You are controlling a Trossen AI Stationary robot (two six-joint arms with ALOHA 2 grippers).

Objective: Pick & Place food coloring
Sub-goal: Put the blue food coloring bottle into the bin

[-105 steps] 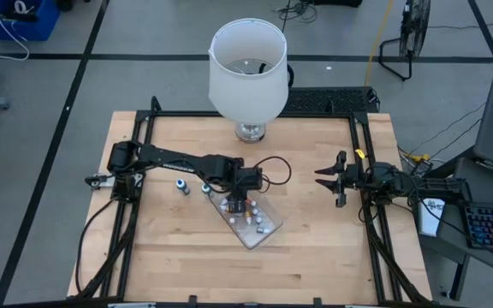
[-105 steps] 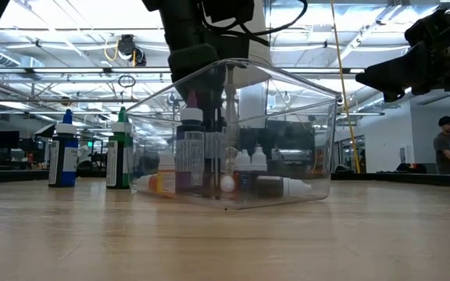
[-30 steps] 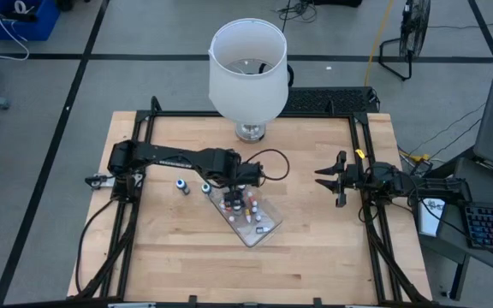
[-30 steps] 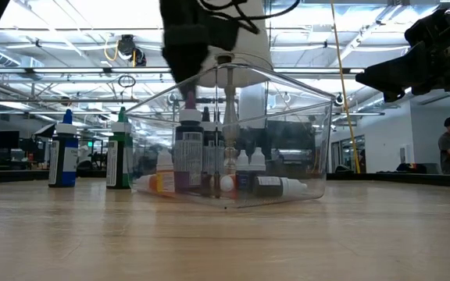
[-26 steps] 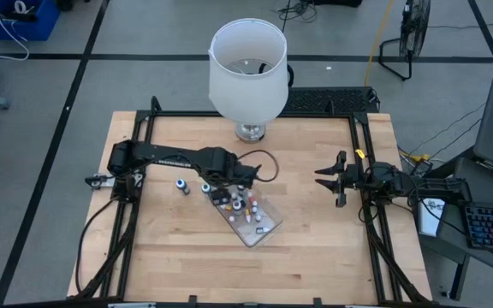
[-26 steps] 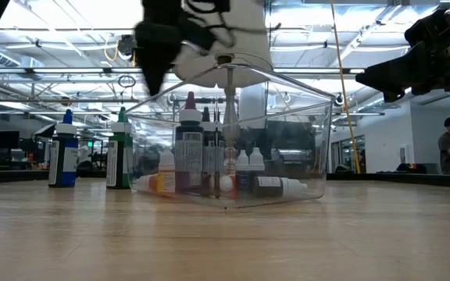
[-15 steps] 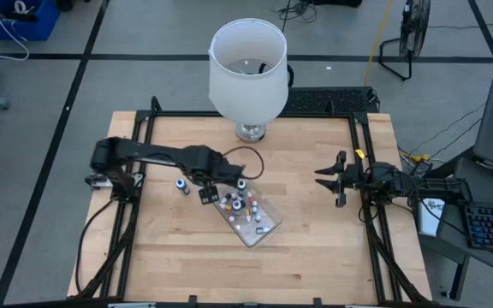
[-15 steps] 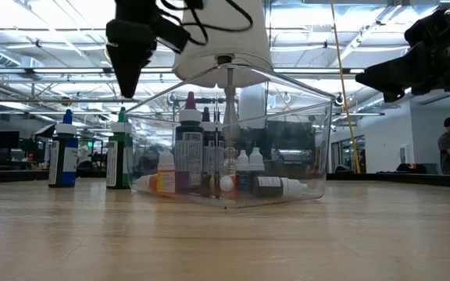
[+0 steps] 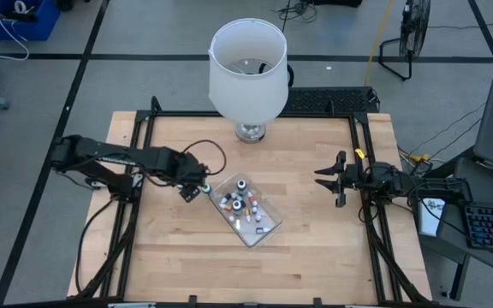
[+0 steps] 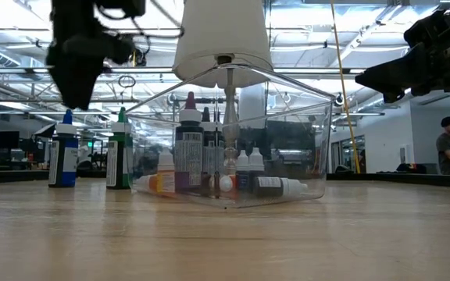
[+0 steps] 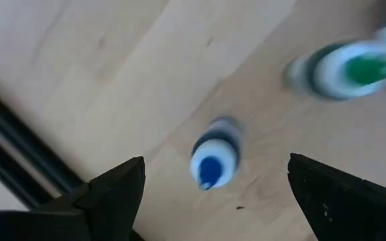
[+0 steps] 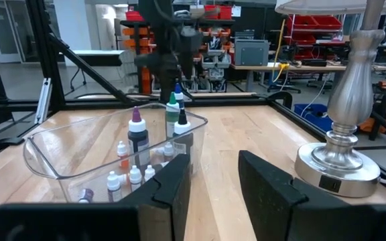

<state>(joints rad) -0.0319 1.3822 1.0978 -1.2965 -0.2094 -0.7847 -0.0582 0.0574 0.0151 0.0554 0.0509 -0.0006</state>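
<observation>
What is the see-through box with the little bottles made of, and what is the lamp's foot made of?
The clear tray looks like thin glossy plastic: you see the bottles right through its walls. The lamp base looks like brushed, shiny metal, probably steel, because it is silvery and catches the light.

Several bottles are sitting in the tray at frame centre; two bottles are standing left of it.

My wooden table carries a lamp at its far edge, a clear tray of small bottles near the middle, and two upright bottles beside it, blue-capped and green-capped.
</observation>
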